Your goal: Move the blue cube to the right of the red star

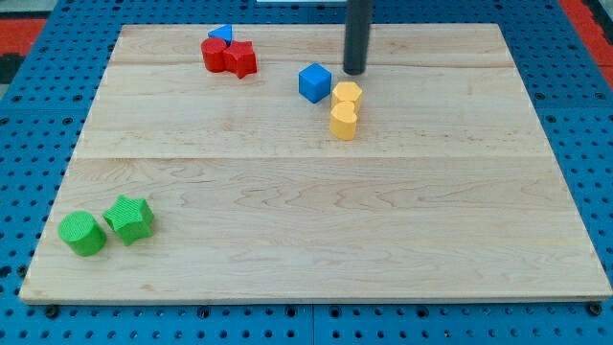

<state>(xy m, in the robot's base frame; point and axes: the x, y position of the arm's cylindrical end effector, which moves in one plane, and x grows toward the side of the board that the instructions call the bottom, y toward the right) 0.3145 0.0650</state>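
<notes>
Two yellow blocks [345, 108] touch; green cylinder [82, 234] beside green star [129, 218].

One camera looks down obliquely from the board's [316, 240] near edge, fairly close.

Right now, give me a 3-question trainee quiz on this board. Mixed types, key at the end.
1. True or false: my tip touches the blue cube.
2. Which blocks sit nearest the blue cube? A) green B) yellow C) red
3. Fill in: the red star lies toward the view's ____ of the blue cube.

Key: 1 false, the tip stands apart, up-right of it. 2 B, the yellow blocks. 3 left.
</notes>
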